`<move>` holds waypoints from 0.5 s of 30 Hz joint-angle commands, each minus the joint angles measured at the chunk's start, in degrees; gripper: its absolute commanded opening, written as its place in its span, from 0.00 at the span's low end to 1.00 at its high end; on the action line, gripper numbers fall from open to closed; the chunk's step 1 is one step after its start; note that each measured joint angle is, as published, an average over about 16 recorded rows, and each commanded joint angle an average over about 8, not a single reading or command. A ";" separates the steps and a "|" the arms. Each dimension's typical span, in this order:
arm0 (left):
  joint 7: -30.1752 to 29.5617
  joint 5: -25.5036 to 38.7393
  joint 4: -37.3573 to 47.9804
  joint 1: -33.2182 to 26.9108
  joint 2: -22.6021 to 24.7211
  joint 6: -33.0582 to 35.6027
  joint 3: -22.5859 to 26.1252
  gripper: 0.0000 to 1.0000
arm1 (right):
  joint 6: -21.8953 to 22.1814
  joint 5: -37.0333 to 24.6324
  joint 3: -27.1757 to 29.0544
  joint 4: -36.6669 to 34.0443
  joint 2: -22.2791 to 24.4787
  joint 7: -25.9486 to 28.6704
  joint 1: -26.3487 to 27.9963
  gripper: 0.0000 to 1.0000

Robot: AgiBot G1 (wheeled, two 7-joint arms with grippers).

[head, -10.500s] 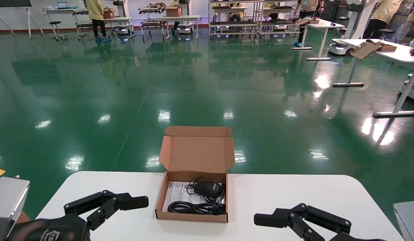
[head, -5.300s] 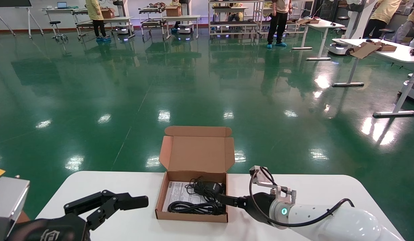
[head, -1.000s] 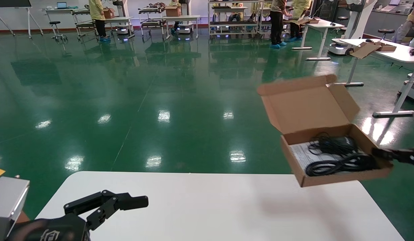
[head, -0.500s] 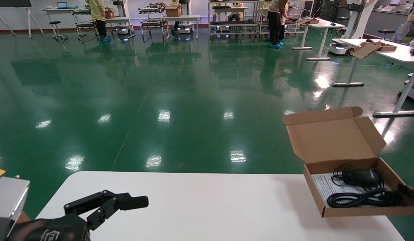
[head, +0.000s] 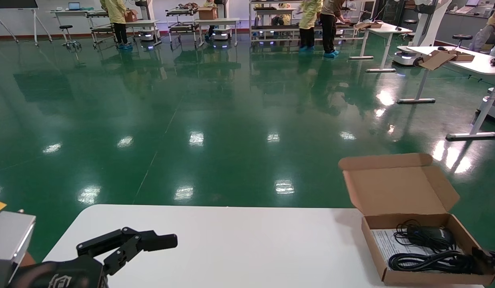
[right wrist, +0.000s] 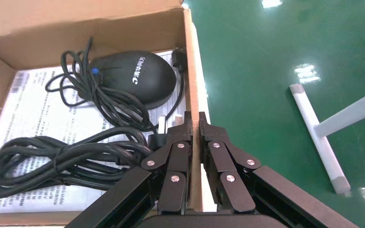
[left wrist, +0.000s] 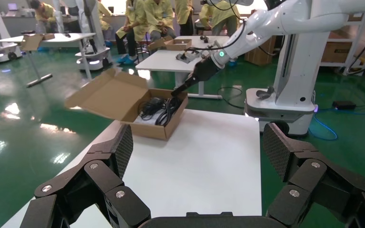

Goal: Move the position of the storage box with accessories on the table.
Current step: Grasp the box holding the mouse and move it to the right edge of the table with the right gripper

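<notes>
The brown cardboard storage box [head: 395, 192] stands with its lid open at the right far corner of the white table [head: 247, 248]. It holds a coiled black cable [head: 427, 262], a black mouse-like device [head: 431, 233] and a printed paper sheet [right wrist: 24, 104]. My right gripper [head: 485, 258] is shut on the box's right side wall [right wrist: 195, 128]. The box is at table level; I cannot tell whether it touches. My left gripper [head: 127, 244] is open and empty, parked over the table's left near corner. The box also shows in the left wrist view [left wrist: 157, 114].
The box's right wall runs along the table's right edge, with green floor [right wrist: 275, 71] just beyond. The table [left wrist: 209, 156] is bare between the grippers. Far off stand other white desks [head: 463, 60], carts and people.
Over the last second my right gripper has lowered the box from mid-air down to the table's right far corner. Earlier the box stood at the table's middle. The left arm has not moved.
</notes>
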 commanded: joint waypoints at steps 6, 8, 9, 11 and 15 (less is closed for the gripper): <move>0.00 0.00 0.00 0.00 0.00 0.00 0.00 1.00 | 2.37 1.87 1.34 -0.86 -1.14 -3.32 -2.15 0.00; 0.00 0.00 0.00 0.00 0.00 0.00 0.00 1.00 | 3.53 2.59 1.87 -0.85 -1.64 -4.63 -2.88 0.00; 0.00 0.00 0.00 0.00 0.00 0.00 0.00 1.00 | 4.11 2.97 2.15 -0.81 -1.88 -5.32 -3.25 0.00; 0.00 0.00 0.00 0.00 0.00 0.00 0.00 1.00 | 5.27 3.88 2.81 -0.72 -2.37 -6.74 -4.07 0.00; 0.00 0.00 0.00 0.00 0.00 0.00 0.00 1.00 | 7.27 5.74 4.17 -0.60 -3.26 -9.57 -5.73 0.00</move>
